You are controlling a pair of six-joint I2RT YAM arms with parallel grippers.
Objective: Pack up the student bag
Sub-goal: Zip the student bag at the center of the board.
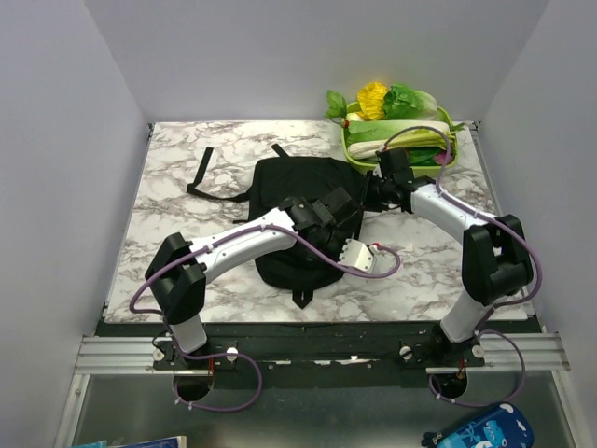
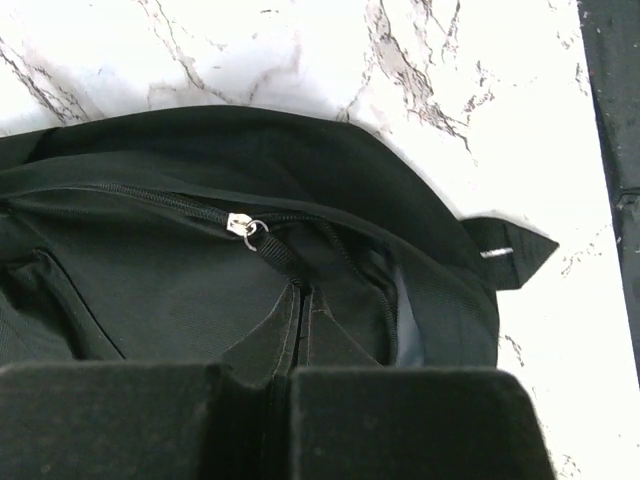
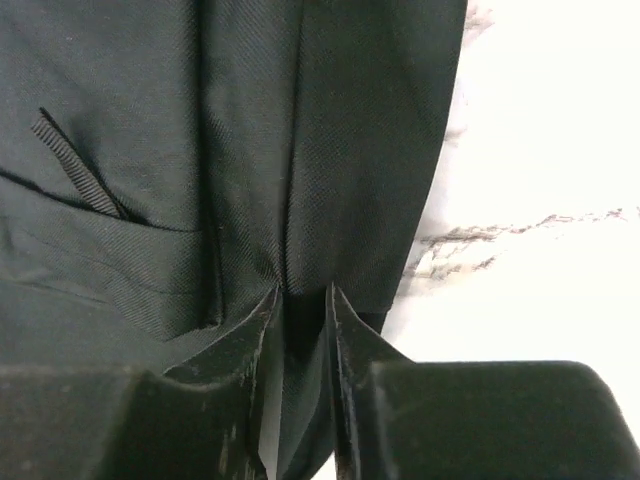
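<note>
1. The bag lies flat in the middle of the marble table, and both arms reach in over it.
2. The left gripper sits over the bag's middle with its fingers pressed together. It seems to nip the zipper's pull tab, though the dark fabric makes that hard to confirm.
3. The right gripper is at the bag's right edge, pinching a narrow fold of black cloth between nearly closed fingers.
4. Risk: the right hold is on thin, slack cloth. A lift or pull could make that fold slide out, and the mouth would drop shut.
5. Risk: the zipper looks closed on one side of its slider. Pulling the sides apart there would strain the cloth without opening anything.
6. Risk: if the arms pull unevenly, the whole bag could drag across the table or twist, since nothing pins it down.
7. Risk: the loose strap on the bag's far left could snag if the bag shifts.
</note>
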